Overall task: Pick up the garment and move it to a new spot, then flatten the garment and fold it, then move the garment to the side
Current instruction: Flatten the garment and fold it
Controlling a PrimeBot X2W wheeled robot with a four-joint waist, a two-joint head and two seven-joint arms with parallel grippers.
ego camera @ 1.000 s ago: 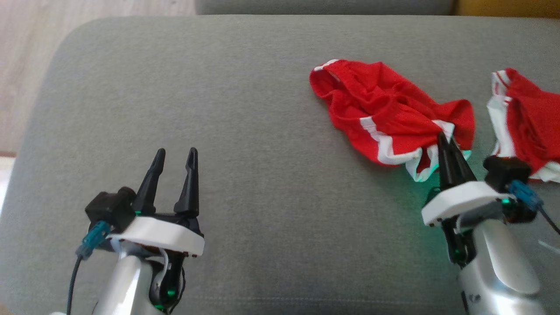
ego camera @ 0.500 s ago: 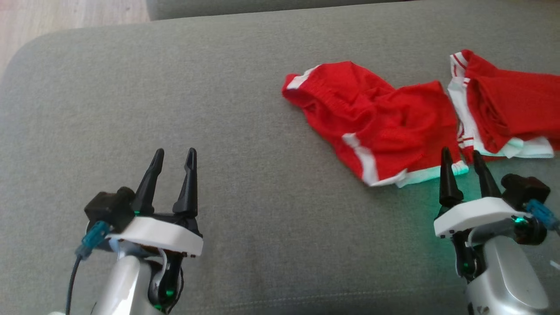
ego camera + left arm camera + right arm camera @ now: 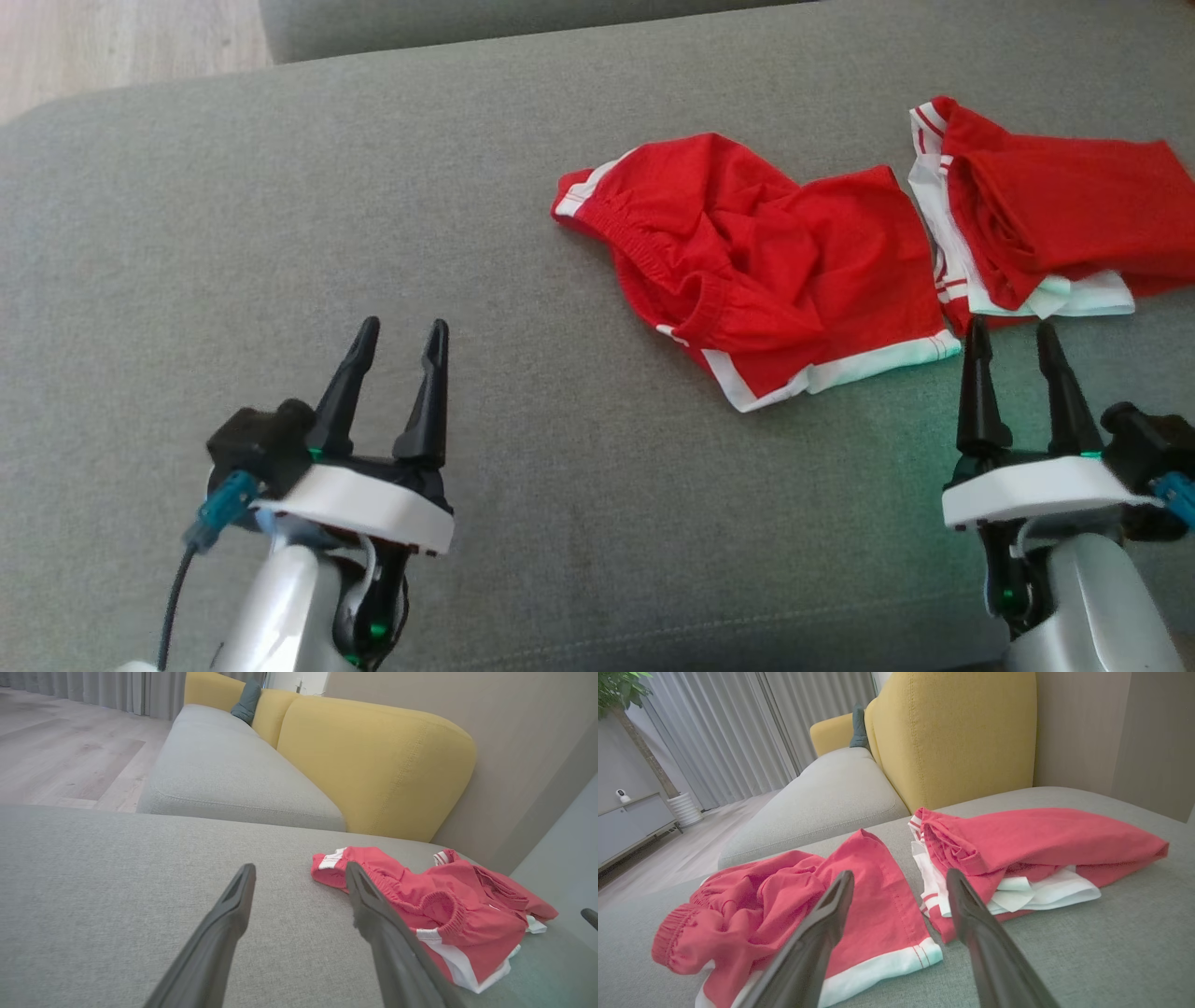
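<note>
The garment (image 3: pixel 775 271), red shorts with white trim, lies rumpled on the grey cushion (image 3: pixel 280 187), right of centre. It also appears in the left wrist view (image 3: pixel 434 905) and the right wrist view (image 3: pixel 784 905). My right gripper (image 3: pixel 1011 329) stands open just off the shorts' near right corner, its fingers empty, straddling the gap between the shorts and a second red garment (image 3: pixel 900 874). My left gripper (image 3: pixel 403 329) is open and empty over bare cushion, well to the left of the shorts (image 3: pixel 300 868).
A second red and white garment (image 3: pixel 1046 215) lies folded at the far right, close beside the shorts (image 3: pixel 1017 844). A yellow backrest (image 3: pixel 373 756) rises behind the cushion. Wooden floor (image 3: pixel 93 47) lies past the cushion's far left edge.
My right gripper has opened and let go of the shorts' hem, then drawn back a little. The shorts now lie spread lower on the cushion. The head camera has shifted.
</note>
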